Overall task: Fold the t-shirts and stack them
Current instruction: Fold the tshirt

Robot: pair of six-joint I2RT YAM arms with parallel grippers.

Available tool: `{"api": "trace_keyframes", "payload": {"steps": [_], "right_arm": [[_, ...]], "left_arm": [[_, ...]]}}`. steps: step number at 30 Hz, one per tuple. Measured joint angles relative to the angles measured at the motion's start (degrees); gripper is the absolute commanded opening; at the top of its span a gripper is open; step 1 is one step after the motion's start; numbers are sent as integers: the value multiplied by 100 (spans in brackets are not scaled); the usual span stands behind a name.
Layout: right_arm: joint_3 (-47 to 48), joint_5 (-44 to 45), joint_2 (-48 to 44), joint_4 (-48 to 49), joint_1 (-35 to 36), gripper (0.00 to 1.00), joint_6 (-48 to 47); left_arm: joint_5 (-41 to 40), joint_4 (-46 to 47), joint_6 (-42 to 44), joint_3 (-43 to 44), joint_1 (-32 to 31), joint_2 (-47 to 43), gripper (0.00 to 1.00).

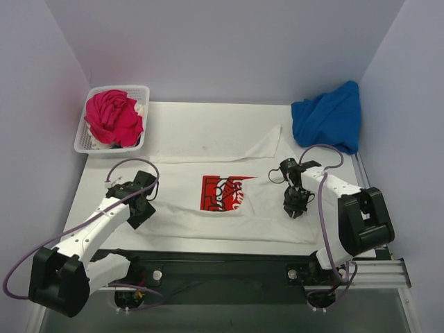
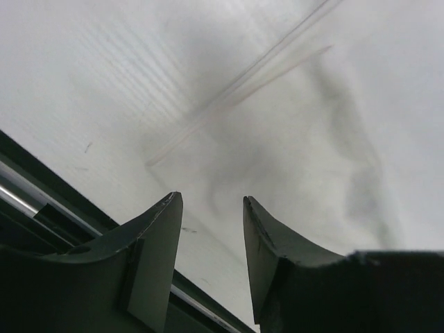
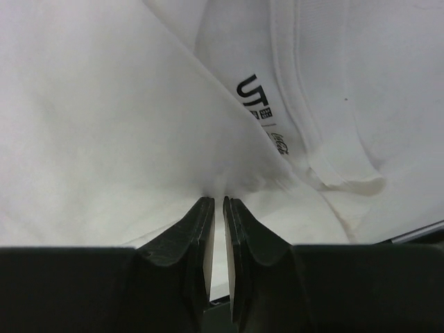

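Observation:
A large white t-shirt [image 1: 208, 149] with a red chest print [image 1: 223, 192] lies spread across the table. My right gripper [image 1: 295, 210] is shut on a pinch of its white cloth near the collar label [image 3: 255, 97], at the shirt's right side; it also shows in the right wrist view [image 3: 215, 201]. My left gripper [image 1: 142, 208] is open and empty just above the shirt's left edge, and the left wrist view [image 2: 211, 201] shows the cloth's edge, bare table and black rail between its fingers. A bright blue t-shirt [image 1: 328, 116] lies bunched at the back right. A magenta-pink t-shirt [image 1: 113, 118] fills a basket.
The white lattice basket [image 1: 87, 139] stands at the back left, with a bit of white cloth beside the pink one. A black rail [image 1: 229, 260] runs along the table's near edge by the arm bases. Pale walls close in on three sides.

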Motion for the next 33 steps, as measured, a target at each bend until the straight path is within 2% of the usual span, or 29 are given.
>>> {"api": "trace_keyframes", "payload": {"steps": [4,9,16,20,26,33], "right_arm": [[55,105,-326,-238,0,17,-9],[492,258,-540,-369,0,18,-90],[839,350,-540,-321,44,19,-245],[841,348,-540,-304,81,19,-304],[844,345,-522,-223,149,19,-326],[844,341,-455,-153,186,18,-326]], "left_arm": [[-308,295,319,490,92,-219,51],[-468,1515,737,592,415,-72,47],[-481,3628,1088,354,872,955,48],[-402,4478,1082,286,1051,1650,50],[-70,5442,907,302,1252,2573,51],[122,6050,675,728,1285,3101,51]]}}
